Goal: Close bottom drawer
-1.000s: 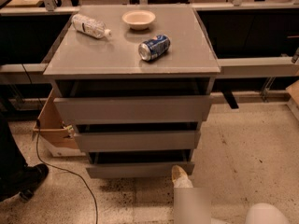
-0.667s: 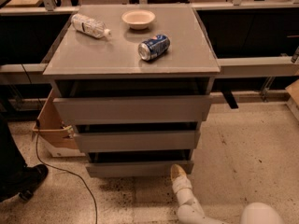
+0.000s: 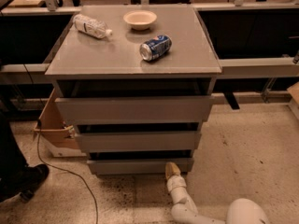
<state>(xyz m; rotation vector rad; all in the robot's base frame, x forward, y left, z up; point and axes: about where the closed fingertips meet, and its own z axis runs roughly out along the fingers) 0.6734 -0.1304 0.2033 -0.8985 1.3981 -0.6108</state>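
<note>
The bottom drawer (image 3: 135,165) is the lowest and narrowest grey front of the grey cabinet (image 3: 135,59), near the floor. A thin dark gap shows above its front panel. My gripper (image 3: 172,169) reaches up from the lower right on a white arm. Its tan tip is at the right part of the bottom drawer's front panel, at or against it. The medium drawer (image 3: 138,141) and the wide top drawer (image 3: 134,109) sit above.
On the cabinet top lie a plastic water bottle (image 3: 92,26), a beige bowl (image 3: 140,19) and a blue soda can (image 3: 155,47). A cardboard box (image 3: 52,127) stands left of the cabinet, a black cable (image 3: 70,174) runs over the floor, and a dark shoe (image 3: 23,181) is at the lower left.
My arm has moved slightly left in the frame and extended toward the drawer; the gripper tip stays at the bottom drawer's front. The bottom drawer front looks slightly further in.
</note>
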